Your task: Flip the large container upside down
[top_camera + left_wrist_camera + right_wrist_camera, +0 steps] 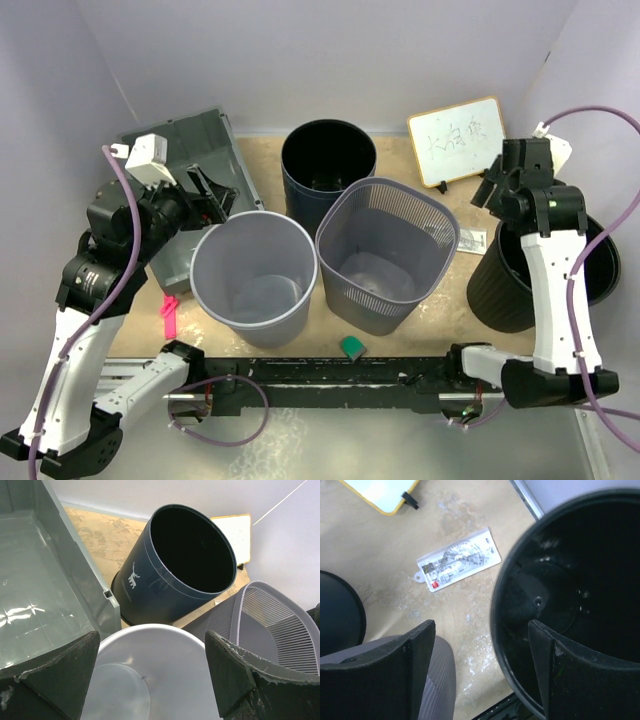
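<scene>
At the far left corner of the surface [262,165], I see the large container [185,140] tilted, its open inside turned toward my left wrist camera. My left jaws stand wide apart with nothing in them, just beside the container's wall and above the round light grey bin [255,270]. My right jaws are spread and empty too, over the rim of the black bin [500,290] at the right. A mesh basket [385,250] sits between the two bins.
</scene>
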You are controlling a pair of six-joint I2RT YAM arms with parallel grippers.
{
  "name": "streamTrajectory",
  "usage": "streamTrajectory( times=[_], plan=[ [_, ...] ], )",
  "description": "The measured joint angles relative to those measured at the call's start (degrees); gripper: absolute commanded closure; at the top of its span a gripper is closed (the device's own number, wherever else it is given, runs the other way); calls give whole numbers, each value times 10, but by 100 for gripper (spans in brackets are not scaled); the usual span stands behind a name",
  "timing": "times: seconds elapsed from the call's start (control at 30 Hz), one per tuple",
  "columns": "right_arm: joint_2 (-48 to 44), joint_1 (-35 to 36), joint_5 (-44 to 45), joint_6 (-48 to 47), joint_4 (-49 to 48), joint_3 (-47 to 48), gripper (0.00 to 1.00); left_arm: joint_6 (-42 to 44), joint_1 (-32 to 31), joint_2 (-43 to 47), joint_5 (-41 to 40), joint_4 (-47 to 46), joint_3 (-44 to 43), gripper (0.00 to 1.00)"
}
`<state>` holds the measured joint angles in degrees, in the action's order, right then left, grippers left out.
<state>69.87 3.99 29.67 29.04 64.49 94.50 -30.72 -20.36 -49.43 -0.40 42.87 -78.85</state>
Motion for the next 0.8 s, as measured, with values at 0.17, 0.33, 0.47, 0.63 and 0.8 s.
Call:
streamTrajectory(
  times=[0.17, 0.33, 0.47, 0.63, 0.8],
  plan=[
    [-33, -98, -73, -15, -27, -78, 46, 2, 0, 0, 0, 1, 0, 18],
    [-44, -134, -135, -17, -53, -122, 75, 3, 0, -1, 5, 2, 0, 18],
    [-47, -134, -167, -17, -63, -123, 100, 3, 0, -5, 11, 2, 0, 18],
    [-45, -135, -181, -15, -63, -96, 100, 3, 0, -9, 15, 2, 0, 18],
    [-47, -136, -210, 6, -73, -50, 100, 3, 0, -9, 15, 2, 0, 18]
  ],
)
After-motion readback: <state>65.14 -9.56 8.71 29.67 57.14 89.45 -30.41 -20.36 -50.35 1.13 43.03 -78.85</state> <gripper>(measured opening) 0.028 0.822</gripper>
